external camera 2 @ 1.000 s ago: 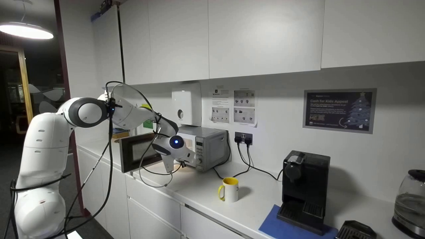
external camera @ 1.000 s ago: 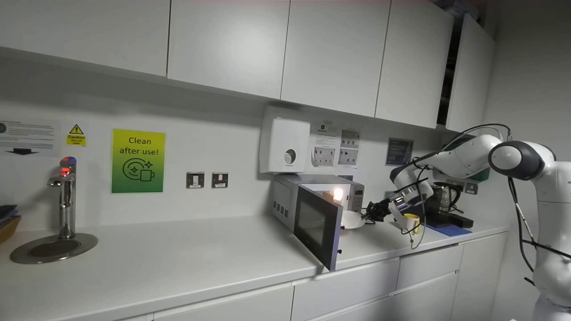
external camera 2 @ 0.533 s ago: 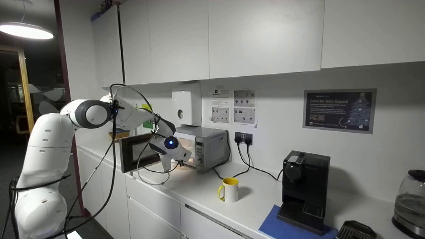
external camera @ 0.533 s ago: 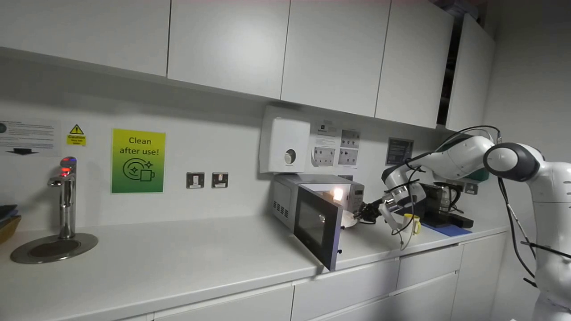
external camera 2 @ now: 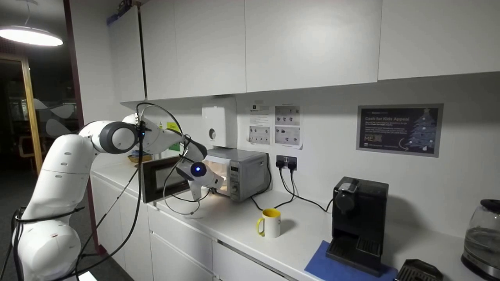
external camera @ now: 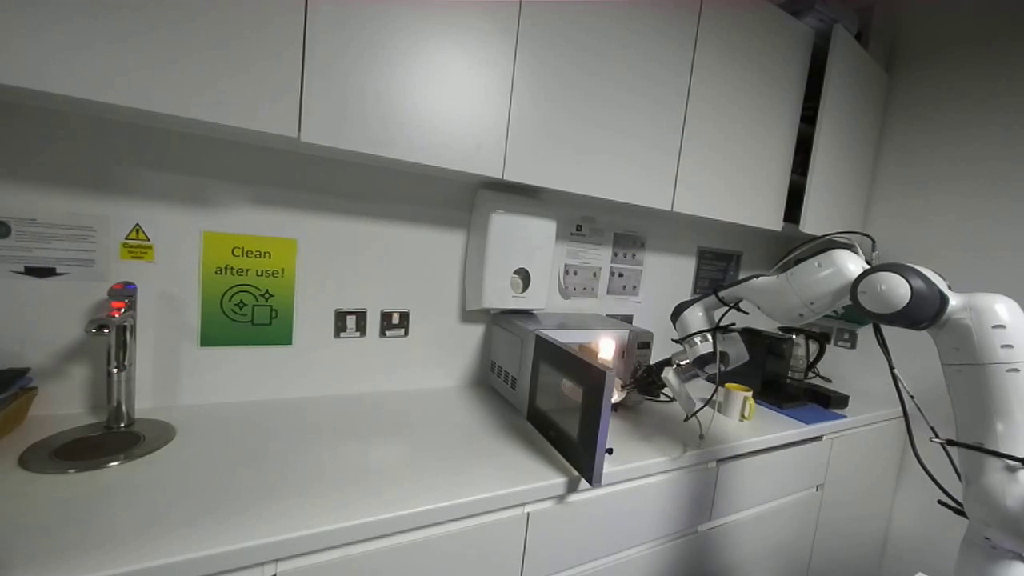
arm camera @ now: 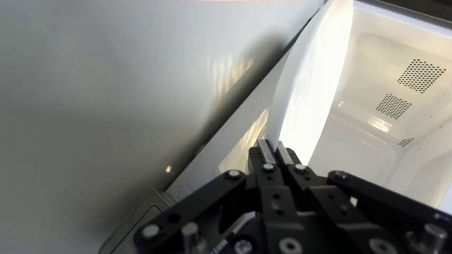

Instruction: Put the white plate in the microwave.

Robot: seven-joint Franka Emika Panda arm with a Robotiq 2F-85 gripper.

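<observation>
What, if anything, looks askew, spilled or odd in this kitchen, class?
In an exterior view, the rightmost upper cupboard door seems ajar: a wide dark gap parts it from its neighbour, while other doors meet in thin lines. No spill or damage shows.

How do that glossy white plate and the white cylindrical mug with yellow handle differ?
The white plate is pinched in the black gripper; the white mug stands upright on the white countertop. The plate shows only white; the mug has a yellow inside and handle. The plate is at the mouth of the silver-grey microwave; the mug stands apart. Both are mainly white.
</observation>
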